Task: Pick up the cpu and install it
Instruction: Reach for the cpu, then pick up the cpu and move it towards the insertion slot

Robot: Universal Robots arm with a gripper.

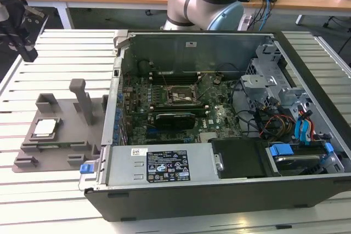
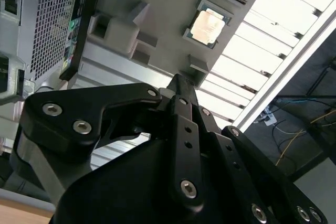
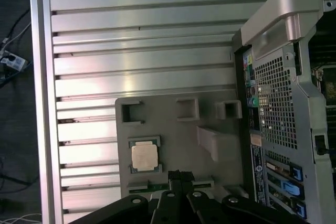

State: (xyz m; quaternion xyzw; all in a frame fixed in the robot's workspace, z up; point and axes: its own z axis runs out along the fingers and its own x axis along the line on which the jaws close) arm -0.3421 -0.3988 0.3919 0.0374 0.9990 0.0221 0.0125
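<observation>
the cpu (image 3: 144, 156) lies flat in its nest on the grey tray (image 3: 178, 142). the gripper (image 3: 176, 174) hangs well clear of the tray, jaws together and empty. descending like that could jab the chip's lid.

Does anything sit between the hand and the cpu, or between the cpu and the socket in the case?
Nothing visible lies between the hand and the cpu, whose top is bare on the grey tray. Toward the motherboard socket, the tray's upright post and the open case's side wall stand in between.
</observation>
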